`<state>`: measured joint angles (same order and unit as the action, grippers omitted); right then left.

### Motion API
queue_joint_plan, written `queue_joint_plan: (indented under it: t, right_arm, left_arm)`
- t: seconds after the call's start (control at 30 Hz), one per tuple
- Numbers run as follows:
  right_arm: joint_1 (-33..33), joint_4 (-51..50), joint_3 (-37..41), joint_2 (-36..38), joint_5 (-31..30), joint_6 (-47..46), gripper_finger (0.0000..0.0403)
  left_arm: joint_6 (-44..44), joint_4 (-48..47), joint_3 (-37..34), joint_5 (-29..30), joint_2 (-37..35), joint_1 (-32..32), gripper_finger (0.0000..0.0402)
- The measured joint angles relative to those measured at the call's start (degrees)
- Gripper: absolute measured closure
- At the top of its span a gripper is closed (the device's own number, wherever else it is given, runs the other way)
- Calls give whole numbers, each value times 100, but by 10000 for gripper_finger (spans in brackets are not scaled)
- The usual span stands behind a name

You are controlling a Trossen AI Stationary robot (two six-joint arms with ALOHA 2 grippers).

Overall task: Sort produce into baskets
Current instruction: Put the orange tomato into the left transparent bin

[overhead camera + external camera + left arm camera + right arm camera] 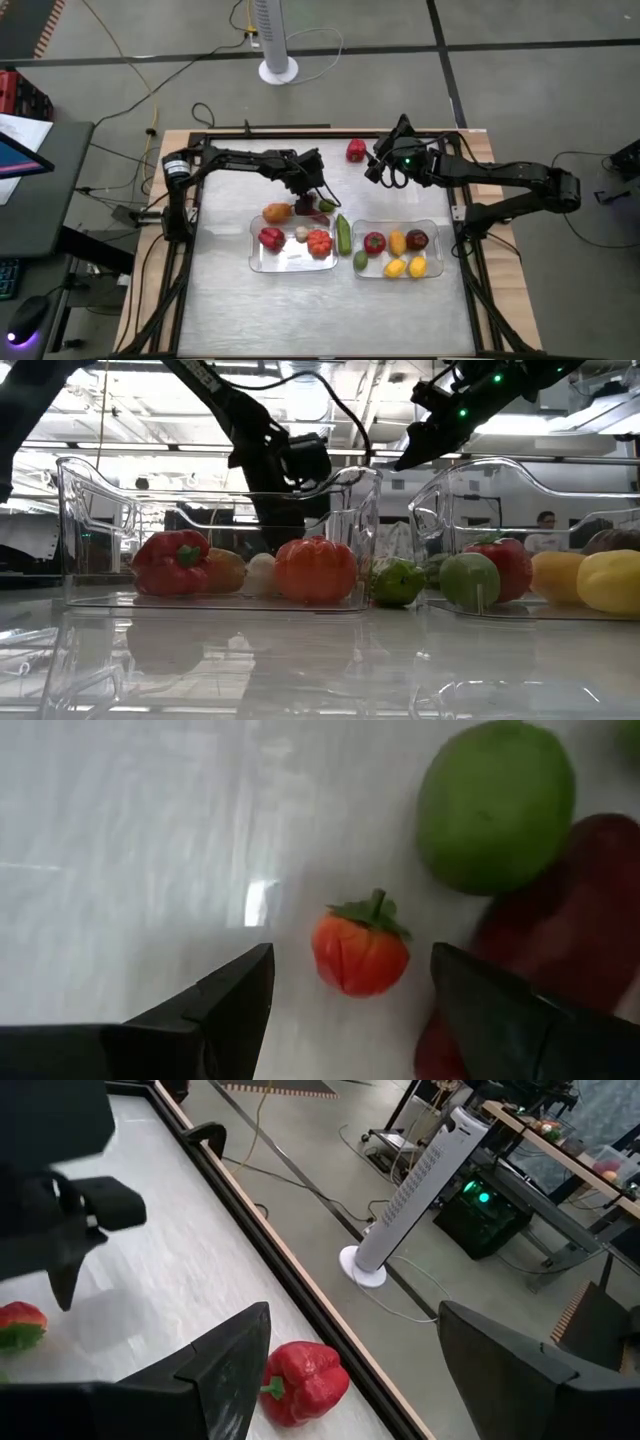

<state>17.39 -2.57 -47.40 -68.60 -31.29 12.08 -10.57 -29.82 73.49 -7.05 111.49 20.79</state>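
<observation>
Produce is mostly sorted already, and I read the task as near its end. My table (pixel 220 300) holds two clear baskets side by side near its middle. The left basket (pixel 262 262) carries vegetables: a red pepper (pixel 271 238), a white bulb (pixel 301 234), an orange ribbed piece (pixel 319 242) and an orange piece at its far rim (pixel 277 212). The right basket (pixel 433 266) carries fruit: a red apple-like piece (pixel 374 241), three yellow ones, a dark red one and a small green one. A long green cucumber (pixel 344 233) lies on the table between the two baskets, so it looks unsorted.

My left gripper (pixel 312 190) hangs just beyond the left basket's far right corner. In its wrist view its fingers stand wide apart, holding nothing, with a small tomato (pixel 361 953) lying between them, beside a green fruit (pixel 496 805) and a dark red piece (pixel 560 935). I judge the spread is set to straddle the tomato before closing.

My right gripper (pixel 380 165) hovers toward the table's far edge, fingers spread and empty. A second red pepper (pixel 302 1381) lies on the table just beside that far edge, and the gripper points toward it, so I take it as this arm's next pick.
</observation>
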Motion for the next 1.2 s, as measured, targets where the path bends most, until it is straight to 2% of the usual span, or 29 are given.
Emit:
queue_joint_plan:
  t: [0.27,0.37,0.67,0.77,0.9,1.07,1.13,1.2]
  right_arm:
    - [0,-2,0,0,0,0,90]
    - [0,-2,0,1,0,0,90]
    - [0,0,0,0,0,1,90]
    - [0,0,0,1,0,3,90]
    - [0,0,0,0,-2,13,90]
    - [0,1,0,0,-2,44,90]
    - [0,-7,0,0,-4,46,90]
    - [0,0,0,0,-4,54,90]
  left_arm:
    - [-255,236,0,475,133,-168,147]
    - [-275,301,0,525,133,-199,162]
    - [212,249,0,472,129,-199,297]
    - [346,206,5,471,119,-200,325]
    - [418,-360,296,505,-8,-199,321]
    - [544,-1353,989,1024,-531,-216,311]
    - [801,-1587,1227,1030,-791,-260,312]
    - [1109,-1642,1376,749,-1129,-358,312]
